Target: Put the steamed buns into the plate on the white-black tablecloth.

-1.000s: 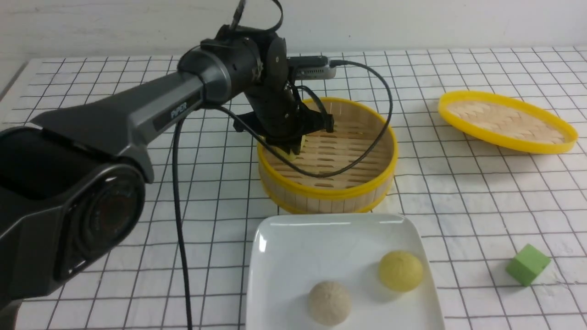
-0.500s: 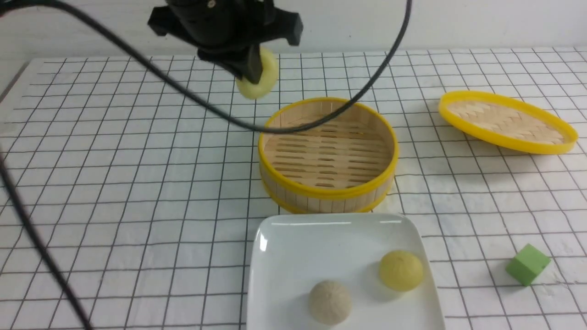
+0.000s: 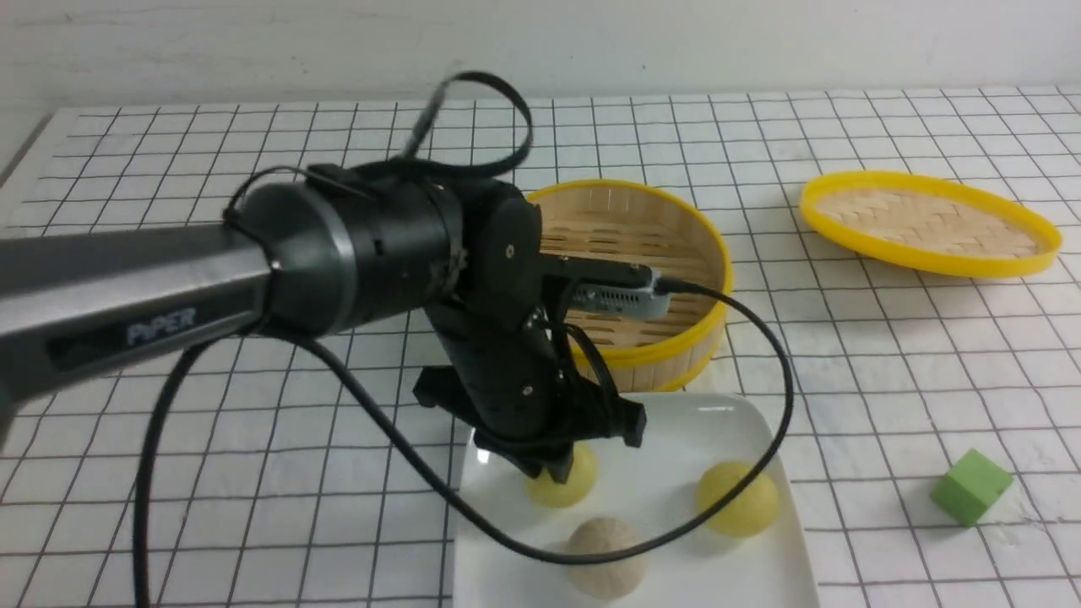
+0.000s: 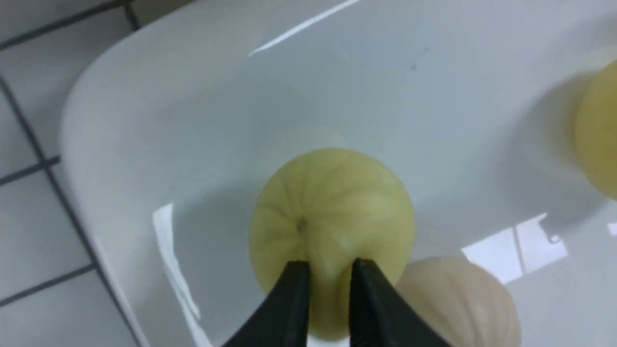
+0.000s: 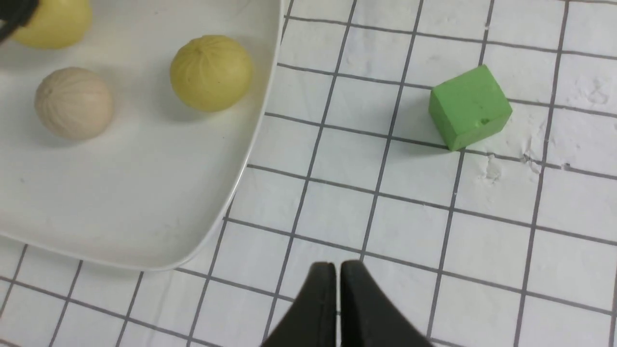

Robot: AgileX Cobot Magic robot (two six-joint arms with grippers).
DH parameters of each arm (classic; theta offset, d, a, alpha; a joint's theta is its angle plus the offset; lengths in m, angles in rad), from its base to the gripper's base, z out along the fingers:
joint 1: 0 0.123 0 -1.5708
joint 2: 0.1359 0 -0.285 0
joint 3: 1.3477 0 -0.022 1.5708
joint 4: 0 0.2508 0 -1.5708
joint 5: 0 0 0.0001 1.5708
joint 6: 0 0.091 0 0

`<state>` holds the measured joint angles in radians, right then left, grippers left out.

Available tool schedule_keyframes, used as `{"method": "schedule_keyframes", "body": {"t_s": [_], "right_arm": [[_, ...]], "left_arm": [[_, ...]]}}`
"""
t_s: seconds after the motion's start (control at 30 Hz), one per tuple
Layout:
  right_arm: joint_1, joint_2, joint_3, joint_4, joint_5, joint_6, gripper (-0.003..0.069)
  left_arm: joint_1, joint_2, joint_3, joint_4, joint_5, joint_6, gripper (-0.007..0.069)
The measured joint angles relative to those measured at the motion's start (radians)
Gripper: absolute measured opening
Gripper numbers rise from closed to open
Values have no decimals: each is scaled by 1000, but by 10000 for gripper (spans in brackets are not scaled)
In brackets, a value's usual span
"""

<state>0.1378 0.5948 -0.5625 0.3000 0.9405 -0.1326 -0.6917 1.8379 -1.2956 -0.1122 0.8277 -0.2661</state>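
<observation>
Left gripper (image 4: 328, 272) hides part of a steamed bun (image 4: 332, 207) on the plate (image 4: 193, 96), pinching or loosed unclear; other steamed bun (image 3: 736, 498) alongside; right gripper (image 5: 336, 270) closed, empty, over white-black tablecloth (image 3: 844, 380); pale wall (image 3: 760, 42) behind.

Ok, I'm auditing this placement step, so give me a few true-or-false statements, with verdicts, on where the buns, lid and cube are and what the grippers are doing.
1. The beige bun lies on the white square plate. True.
2. The woven lid covers the bamboo steamer basket. False: it lies apart on the checked tablecloth, to the basket's right.
3. The left gripper has its tips at a yellow-green bun inside the plate's rim. True.
4. The green cube sits on the plate. False: it is on the tablecloth, right of the plate.
5. The right gripper holds a bun. False: it is shut on nothing, above the tablecloth.
</observation>
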Motion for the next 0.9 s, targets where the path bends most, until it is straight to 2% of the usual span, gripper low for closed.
{"method": "schedule_keyframes", "body": {"t_s": [0.07,0.1,0.13,0.27,0.47,0.53,0.57,0.6,0.67,0.7,0.73,0.83,0.9], "right_arm": [[0,-14,-13,-7,21,0,29],[0,-41,-40,-23,38,0,16],[0,-50,-44,-25,42,0,14],[0,-195,-114,-78,110,13,-6],[0,-425,-90,-143,103,109,-6],[0,-541,9,-137,-32,143,-5],[0,-548,18,-137,-47,143,-5],[0,-596,95,-131,-173,146,-5],[0,-609,183,-125,-284,146,-3],[0,-608,191,-124,-294,146,-3],[0,-608,245,-118,-358,146,-2],[0,-608,281,-115,-393,146,-1],[0,-608,287,-115,-405,146,0]], "left_arm": [[0,16,0,0,-20,-12,246],[0,23,0,0,-35,-20,316],[0,23,0,0,-37,-20,324],[0,17,-28,1,-35,-22,448],[0,-29,-102,23,21,-25,451],[0,-46,-140,39,56,-25,401],[0,-47,-143,40,58,-25,390],[0,-49,-154,46,70,-25,326],[0,-49,-156,48,83,-25,245],[0,-49,-156,48,84,-25,245],[0,-49,-156,49,101,-24,158],[0,-49,-156,54,118,-21,39],[0,-49,-156,57,123,-21,8]]}}
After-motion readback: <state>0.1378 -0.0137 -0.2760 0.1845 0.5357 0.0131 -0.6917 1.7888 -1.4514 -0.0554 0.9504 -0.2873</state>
